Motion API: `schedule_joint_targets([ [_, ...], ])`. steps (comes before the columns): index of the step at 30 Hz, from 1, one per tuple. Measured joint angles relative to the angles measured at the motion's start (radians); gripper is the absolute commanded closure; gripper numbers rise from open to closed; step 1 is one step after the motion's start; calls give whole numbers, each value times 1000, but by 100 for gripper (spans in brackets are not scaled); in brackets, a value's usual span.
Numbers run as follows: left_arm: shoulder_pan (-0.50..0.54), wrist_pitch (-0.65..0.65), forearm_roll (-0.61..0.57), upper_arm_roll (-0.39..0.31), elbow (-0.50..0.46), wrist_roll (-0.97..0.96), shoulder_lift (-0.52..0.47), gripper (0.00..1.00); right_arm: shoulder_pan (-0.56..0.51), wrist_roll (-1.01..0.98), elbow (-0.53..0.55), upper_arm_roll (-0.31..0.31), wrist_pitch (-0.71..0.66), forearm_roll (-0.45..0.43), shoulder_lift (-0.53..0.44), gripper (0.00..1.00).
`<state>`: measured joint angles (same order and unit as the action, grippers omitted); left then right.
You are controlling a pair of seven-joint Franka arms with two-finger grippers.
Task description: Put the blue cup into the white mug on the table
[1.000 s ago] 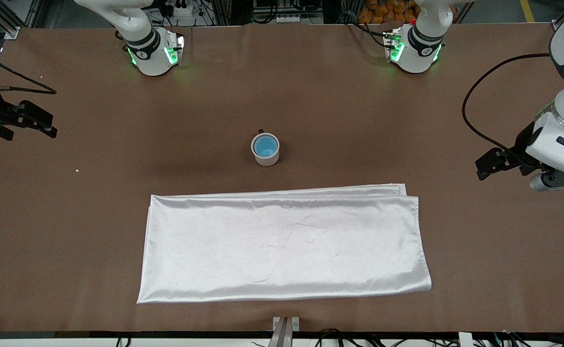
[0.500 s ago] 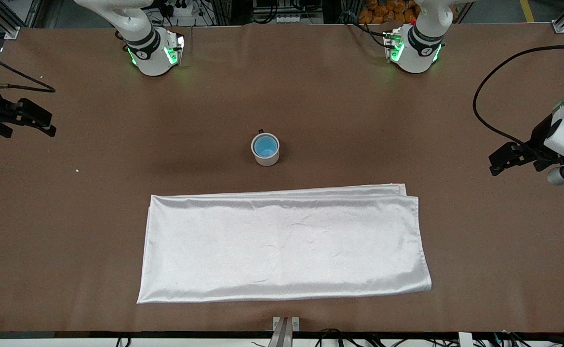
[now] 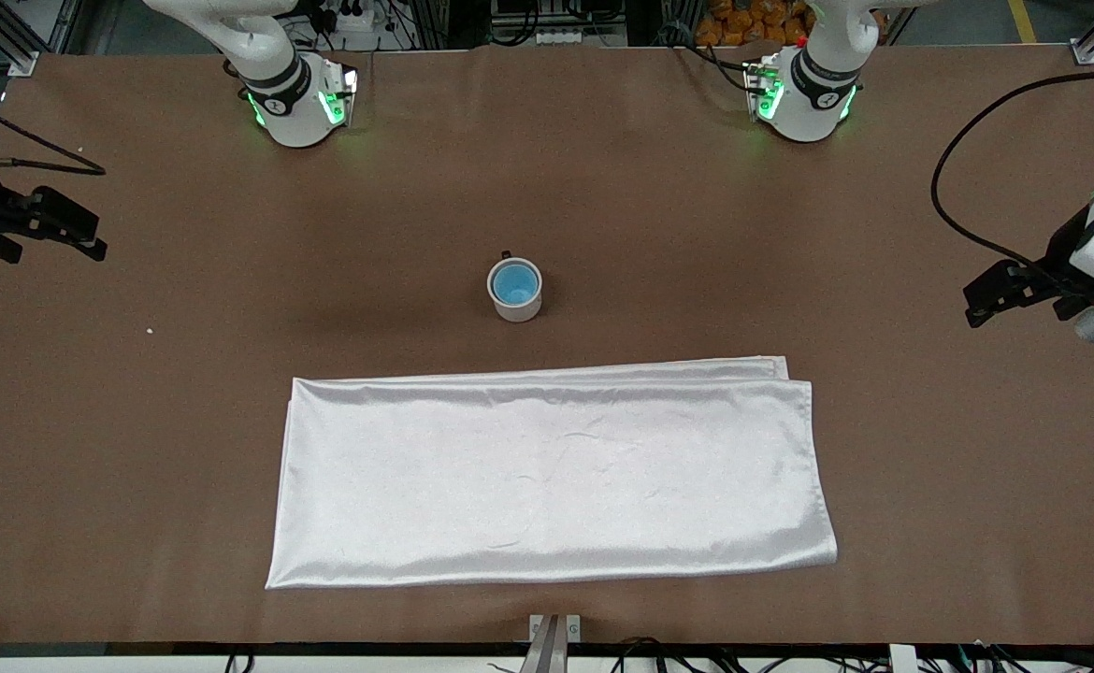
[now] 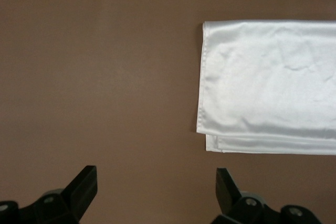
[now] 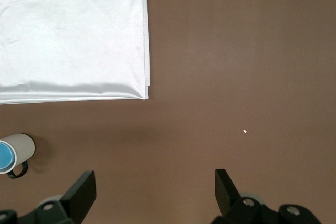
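1. The left hand hangs over bare tabletop at the left arm's end, its two black fingers spread wide with nothing between them and nothing touched.
2. The right hand hangs over the right arm's end of the tabletop, its fingers likewise wide apart and holding nothing.
3. The blue cup sits inside the white mug, its bright blue filling the mug's mouth. The mug stands upright near the middle of the tabletop, well apart from both hands, with its dark handle turned toward the robots' bases.
4. A white cloth lies flat, nearer to the front camera than the mug and apart from it. Nothing stands between the mug and either hand.
5. The cloth is glossy and satin-like, a folded rectangle with layered edges and faint creases. The tabletop is matte brown. The mug is round and off-white. A tiny pale speck lies on the tabletop toward the right arm's end.
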<state>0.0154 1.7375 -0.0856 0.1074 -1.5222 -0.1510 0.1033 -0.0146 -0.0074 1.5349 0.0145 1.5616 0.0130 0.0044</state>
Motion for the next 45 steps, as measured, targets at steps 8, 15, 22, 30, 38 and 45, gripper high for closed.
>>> schedule_joint_targets([
  [8,-18,-78,39,0,-5,0,-65,0,0,3,0,0,-5,0,0,0],
  [15,-21,-96,41,0,-24,0,-93,0,0,4,0,0,-6,0,0,0],
  [22,-21,-96,44,0,-60,0,-114,0,0,5,0,0,-10,0,0,0],
  [30,-22,-96,60,0,-70,0,-119,0,0,6,0,0,-16,-1,-20,0],
  [38,-22,-96,62,0,-75,0,-122,0,0,6,1,0,-17,-1,-28,0],
  [45,-22,-105,63,0,-78,0,-123,0,0,7,2,0,-17,-1,-28,0],
])
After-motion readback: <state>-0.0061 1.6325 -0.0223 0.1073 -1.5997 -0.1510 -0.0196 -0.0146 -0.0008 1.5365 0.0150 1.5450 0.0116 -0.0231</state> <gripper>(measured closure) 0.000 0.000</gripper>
